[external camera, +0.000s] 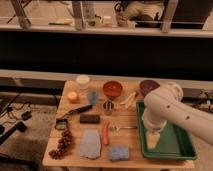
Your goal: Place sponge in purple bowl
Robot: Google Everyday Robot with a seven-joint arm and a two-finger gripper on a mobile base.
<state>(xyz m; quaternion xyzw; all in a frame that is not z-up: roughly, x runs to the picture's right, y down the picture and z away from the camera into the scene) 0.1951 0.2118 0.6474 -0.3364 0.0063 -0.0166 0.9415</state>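
Observation:
The sponge (119, 153), a small blue-grey block, lies at the table's front edge, right of the larger flat cloth (90, 144). The purple bowl (148, 87) stands at the back right of the table, partly hidden behind my white arm. My gripper (152, 140) hangs well above the left part of the green tray (176, 145). It is to the right of the sponge and apart from it, and well in front of the purple bowl.
An orange-red bowl (113, 89), a white cup (83, 80), an orange (73, 96), a blue cup (92, 96) and a metal cup (108, 106) stand at the back. A dark block (90, 119), a red carrot-like thing (105, 133), a spoon (122, 128) and grapes (62, 144) lie in front.

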